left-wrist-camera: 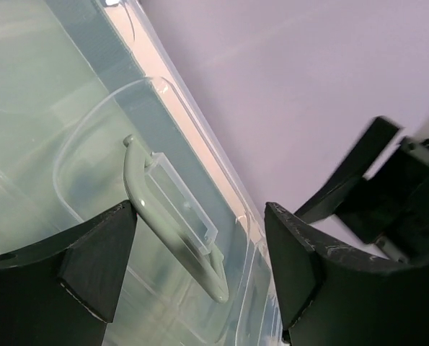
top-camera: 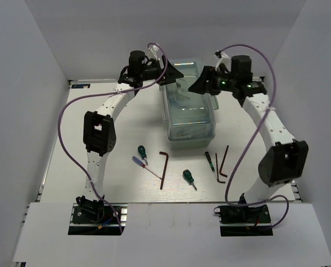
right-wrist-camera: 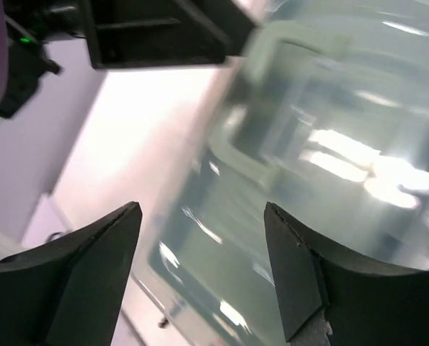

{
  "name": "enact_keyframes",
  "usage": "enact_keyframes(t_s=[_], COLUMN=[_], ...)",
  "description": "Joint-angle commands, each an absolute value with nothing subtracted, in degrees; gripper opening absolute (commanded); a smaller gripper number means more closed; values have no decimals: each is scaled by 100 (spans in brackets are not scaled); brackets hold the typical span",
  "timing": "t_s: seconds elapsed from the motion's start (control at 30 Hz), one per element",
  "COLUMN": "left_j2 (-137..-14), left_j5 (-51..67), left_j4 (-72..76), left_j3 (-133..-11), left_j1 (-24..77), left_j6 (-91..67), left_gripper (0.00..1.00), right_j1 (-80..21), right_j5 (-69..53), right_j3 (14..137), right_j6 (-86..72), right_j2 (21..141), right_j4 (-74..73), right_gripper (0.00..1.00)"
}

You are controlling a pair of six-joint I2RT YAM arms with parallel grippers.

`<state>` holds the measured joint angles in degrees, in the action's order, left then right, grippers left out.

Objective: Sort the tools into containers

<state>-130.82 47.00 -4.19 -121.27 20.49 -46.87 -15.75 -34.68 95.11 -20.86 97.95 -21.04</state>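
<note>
Toolbox [top-camera: 190, 119] shut, two open pincers over its far end

White walls [top-camera: 20, 83] close the scene in on three sides, and a pale table [top-camera: 126, 119] fills the floor between them. The mint-green toolbox stands in the middle of the far half. Its long axis runs away from the arm bases and its translucent lid is down.

Both arms reach over to the far end of the box. The left gripper [top-camera: 173, 72] is at the far left corner, and the right gripper [top-camera: 203, 83] is just across from it, over the right edge. Each has its jaws spread wide and holds nothing.

The handle [left-wrist-camera: 174, 223] lies folded on the lid, seen in the gap between the left fingers. Its length runs along that gap, not across it, so the left arm looks better placed to pinch it. Whether those fingers touch the lid cannot be told. The right wrist view is blurred and shows the box, its handle, the table and the other gripper beyond its fingers.

The tools lie on the table between the box and the arm bases:
- **Left:** a green screwdriver [top-camera: 141, 151], a blue-red screwdriver [top-camera: 144, 165] and a long hex key [top-camera: 163, 169].
- **Centre:** a second green screwdriver [top-camera: 188, 178].
- **Right:** a thin screwdriver [top-camera: 210, 161] and two hex keys [top-camera: 221, 167].

None is in a compartment, so sorting looks not yet begun. Opening the lid seems to be the step in hand.
</note>
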Motion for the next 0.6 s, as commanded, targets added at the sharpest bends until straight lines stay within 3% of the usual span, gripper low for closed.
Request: enact_keyframes(t_s=[0.0,0.2,0.33,0.57], left_j2=[-13166,-13166,-13280,-13280], left_j5=[4756,4255,3623,2796], left_j4=[-1502,-2766,-3453,-3867], left_j3=[-12146,-12401,-12638,-12639], left_j1=[2188,2311,2461,2681], left_j6=[-4378,-3727,-3499,-3498], left_gripper=[82,80,77,61], right_j1=[-1196,-406,-79,413], right_j5=[-3035,-1591,-1985,-3155], right_j3=[8985,8332,8533,9562], right_j6=[-1214,-808,-1072,-1670], right_j2=[8994,8569,9191,10931], right_j4=[-2434,-2724,-2655,-2576], right_gripper=[74,74,76,78])
